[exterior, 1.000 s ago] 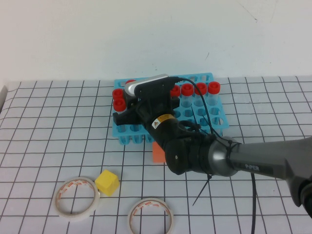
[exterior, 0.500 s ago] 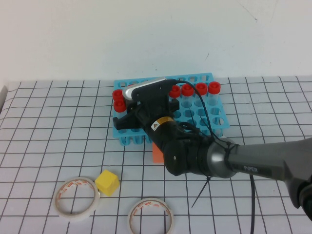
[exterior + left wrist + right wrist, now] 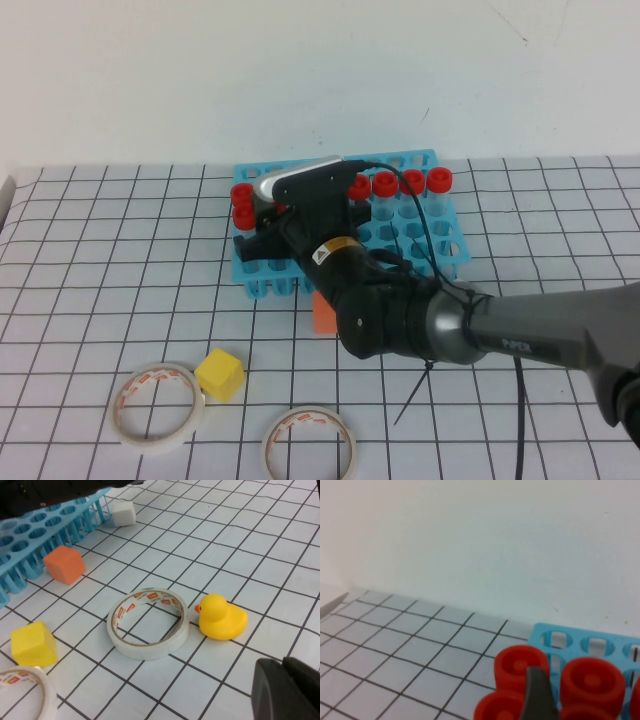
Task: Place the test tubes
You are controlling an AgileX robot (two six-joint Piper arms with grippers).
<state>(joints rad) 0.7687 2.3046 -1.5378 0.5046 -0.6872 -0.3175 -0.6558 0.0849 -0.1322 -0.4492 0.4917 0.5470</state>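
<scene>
The right claw (image 3: pixel 262 226) is hovering over the 9 o'clock end of the blue rack (image 3: pixel 443 250). Its own wrist is hiding it, so I cannot tell whether it is spread or pinching. Red-capped test tubes (image 3: pixel 412 183) are standing in the rack's far row. The left claw (image 3: pixel 284 680), cut off at the frame edge, is hanging pressed together over the gridded white table (image 3: pixel 100 300), near a yellow duck (image 3: pixel 220 616). A plain white wall is rising behind.
</scene>
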